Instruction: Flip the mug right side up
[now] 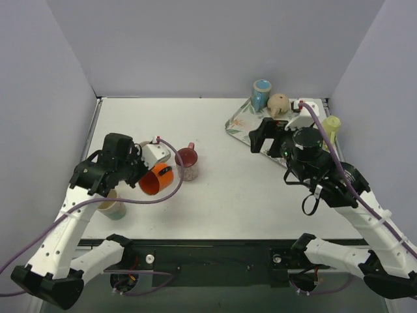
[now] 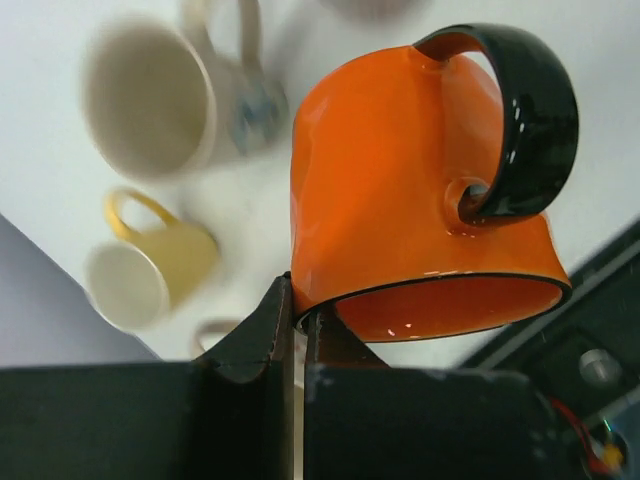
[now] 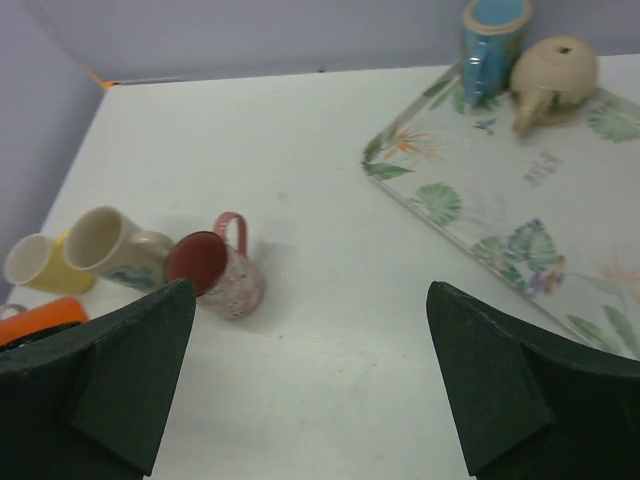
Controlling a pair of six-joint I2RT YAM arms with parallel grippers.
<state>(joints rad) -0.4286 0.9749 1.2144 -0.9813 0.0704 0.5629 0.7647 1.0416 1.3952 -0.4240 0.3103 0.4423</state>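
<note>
On the left, fingers (image 2: 255, 345) pinch the orange mug (image 2: 400, 180) by its rim.

Right gripper (image 3: 308, 292) jaws spread wide, dark fingers (image 3: 125, 380) in the two lower corners, nothing between them but bare white table (image 3: 300, 130). Upper right: floral tray (image 3: 440, 205) carrying a blue mug (image 3: 493, 35) and a round tan pot (image 3: 553, 70), side by side at its far edge. Left side — red speckled mug (image 3: 220, 275) with pink handle, cream mug (image 3: 105, 245) just beside it, yellow mug (image 3: 40, 265) close against the cream one, and a sliver of orange mug (image 3: 40, 322) partly hidden behind one finger.
</note>
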